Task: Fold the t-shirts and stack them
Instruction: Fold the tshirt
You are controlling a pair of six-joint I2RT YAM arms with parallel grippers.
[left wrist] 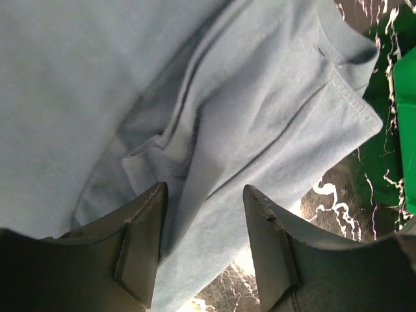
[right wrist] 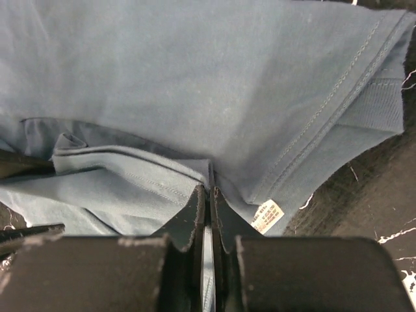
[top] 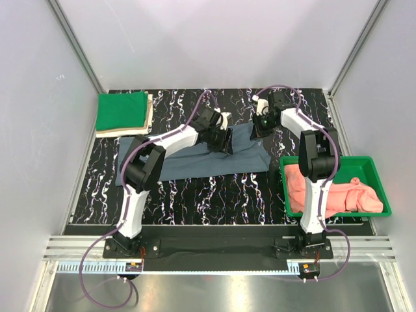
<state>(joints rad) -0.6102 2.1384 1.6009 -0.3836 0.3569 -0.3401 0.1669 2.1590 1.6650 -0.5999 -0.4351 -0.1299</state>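
Blue shirt (top: 188, 164) lies across the middle of the counter (top: 195, 195), partly folded, long side running left to right, with the right end bunched up toward the far side where both arms meet. Left claw (top: 221, 139) is down on the shirt, in from its far edge, near the middle of the counter. In the left wrist view the left claw (left wrist: 203, 195) is spread wide, with the fingers (left wrist: 143, 247) either side of a ridge of blue shirt (left wrist: 97, 78), cloth in the gap but not pinched; a stitched hem and ribbed band lie toward the upper right. Right claw (top: 260, 126) is at the shirt's far right corner, just beside the left one. In the right wrist view the right claw (right wrist: 208, 194) is closed tight, pads pressed together on a thin fold of blue shirt (right wrist: 195, 78), lifting that edge a little. A small white label (right wrist: 268, 216) pokes out of the seam just right of the pads. Hem stitching runs diagonally at upper right, with black marbled counter beyond. A folded green shirt (top: 121, 110) sits in the far left corner, on top of a folded beige shirt (top: 150, 109) whose edge shows on the right side. A green bin (top: 385, 195) sits at the right edge near the right arm's base, holding crumpled pink shirts (top: 335, 190). The bin's far left corner is close to the blue shirt's right end; I cannot tell whether they touch.
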